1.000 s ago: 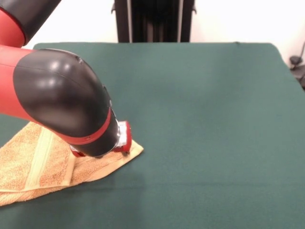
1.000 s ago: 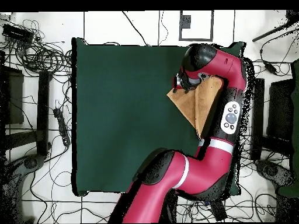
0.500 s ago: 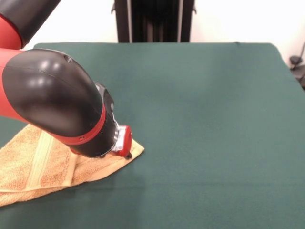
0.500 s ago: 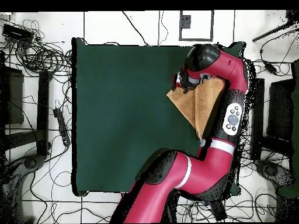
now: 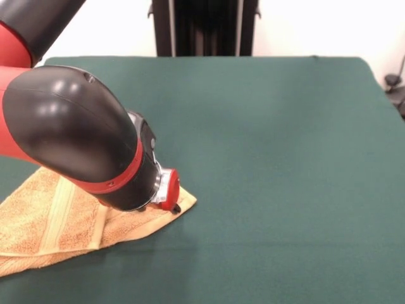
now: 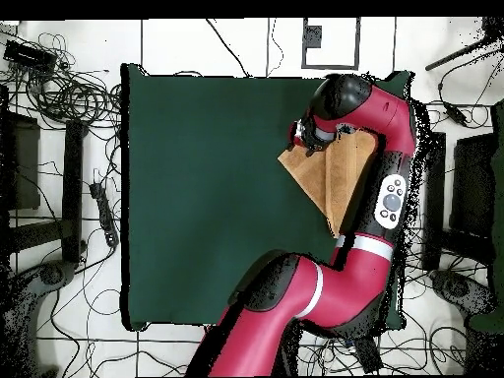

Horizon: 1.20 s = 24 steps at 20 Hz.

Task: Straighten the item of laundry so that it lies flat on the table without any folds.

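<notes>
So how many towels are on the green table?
1: a folded orange-tan terry-cloth towel lies at the dark green table's edge, in the front view's lower left, its pointed corner under the red gripper. Nothing else shows.

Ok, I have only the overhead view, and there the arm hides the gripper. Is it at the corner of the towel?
Observer: Yes. In the front view the gripper sits low over the pointed corner of the orange-tan towel. I cannot confirm contact.
Operator: Does the towel lie flat there?
Observer: No. It is folded into a triangle, and a second edge shows under the top layer along the near side.
Operator: Any band on it?
Observer: One pale ribbed band crosses the top layer.
</notes>
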Each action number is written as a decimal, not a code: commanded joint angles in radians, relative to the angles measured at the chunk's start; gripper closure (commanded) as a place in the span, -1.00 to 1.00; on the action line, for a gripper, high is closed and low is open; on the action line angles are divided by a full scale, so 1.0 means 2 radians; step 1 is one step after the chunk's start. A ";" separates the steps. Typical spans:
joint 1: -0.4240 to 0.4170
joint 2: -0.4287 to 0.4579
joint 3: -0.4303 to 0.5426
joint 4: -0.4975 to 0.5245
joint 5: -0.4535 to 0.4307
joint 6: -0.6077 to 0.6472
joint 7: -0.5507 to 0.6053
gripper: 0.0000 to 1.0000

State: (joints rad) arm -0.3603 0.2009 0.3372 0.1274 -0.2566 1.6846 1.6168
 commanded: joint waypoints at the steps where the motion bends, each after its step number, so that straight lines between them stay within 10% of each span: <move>1: 0.028 0.052 0.106 0.071 0.022 -0.039 0.162 -1.00; 24: 0.040 0.034 0.137 0.055 -0.046 -0.040 0.305 -1.00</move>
State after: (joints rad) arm -0.3498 0.2036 0.4597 0.1158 -0.2919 1.6840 1.9348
